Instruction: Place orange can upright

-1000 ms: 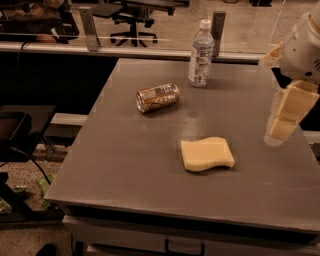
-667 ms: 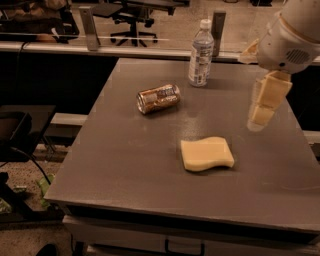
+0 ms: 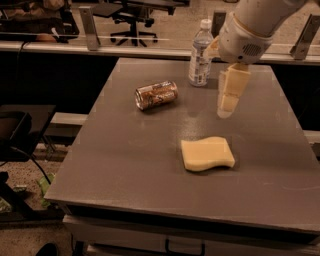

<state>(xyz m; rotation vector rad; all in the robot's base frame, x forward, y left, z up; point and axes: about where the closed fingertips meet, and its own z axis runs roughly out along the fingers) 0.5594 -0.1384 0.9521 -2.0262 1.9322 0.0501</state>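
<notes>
The orange can, mottled orange-brown with silver ends, lay sideways on the tabletop, while the end effector hung pointing down near the water bottle, fully open.

Table layout: three items are resting on one surface, with the arm's end hanging above it.
The drink can is lying on its side on the table, left of centre and toward the rear. The water bottle is standing upright behind and right of the can, near the rear edge and apart from it. The gripper is hanging over the table just right of the bottle and slightly in front of it. The sponge is lying flat in front of the gripper. An office chair is standing beyond the table.
</notes>
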